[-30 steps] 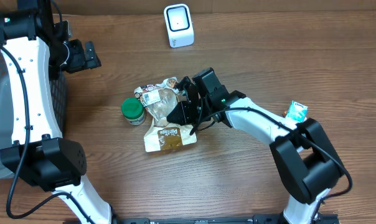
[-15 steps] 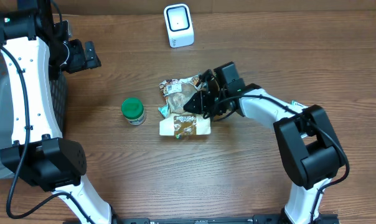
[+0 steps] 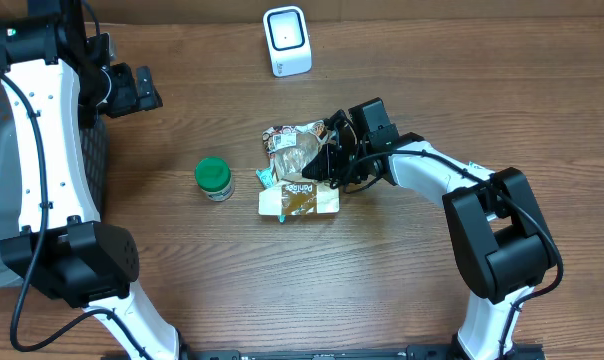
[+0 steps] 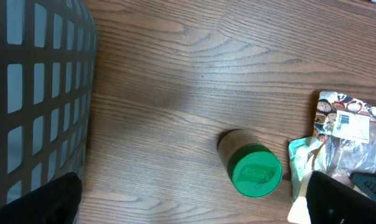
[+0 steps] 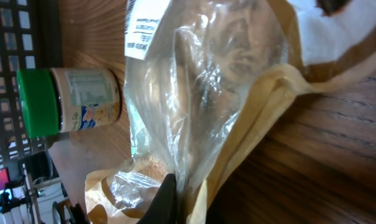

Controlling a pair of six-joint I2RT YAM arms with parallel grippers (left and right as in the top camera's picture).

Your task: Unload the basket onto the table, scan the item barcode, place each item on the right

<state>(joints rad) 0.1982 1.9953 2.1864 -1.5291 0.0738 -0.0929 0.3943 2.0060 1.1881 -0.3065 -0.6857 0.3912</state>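
The item is a crinkled paper-and-clear-plastic snack bag (image 3: pixel 294 165) lying mid-table. A white barcode label (image 5: pixel 144 28) is at its top edge. My right gripper (image 3: pixel 329 166) is shut on the bag's right side. In the right wrist view one dark finger (image 5: pixel 168 200) presses into the plastic of the bag (image 5: pixel 225 81). The white scanner (image 3: pixel 287 40) stands at the far edge of the table. My left gripper (image 3: pixel 134 88) hangs open at the far left, holding nothing. Its view shows the bag (image 4: pixel 347 134) at the right edge.
A green-lidded jar (image 3: pixel 214 178) stands upright left of the bag and apart from it, also visible as the jar (image 4: pixel 255 171) and the jar (image 5: pixel 70 102). A small pale-green packet (image 3: pixel 267 178) touches the bag's left edge. A dark mesh basket (image 4: pixel 32 93) stands far left.
My right gripper has pulled the bag to the right, away from the green-lidded jar it was touching. The jar and my left arm stayed still.
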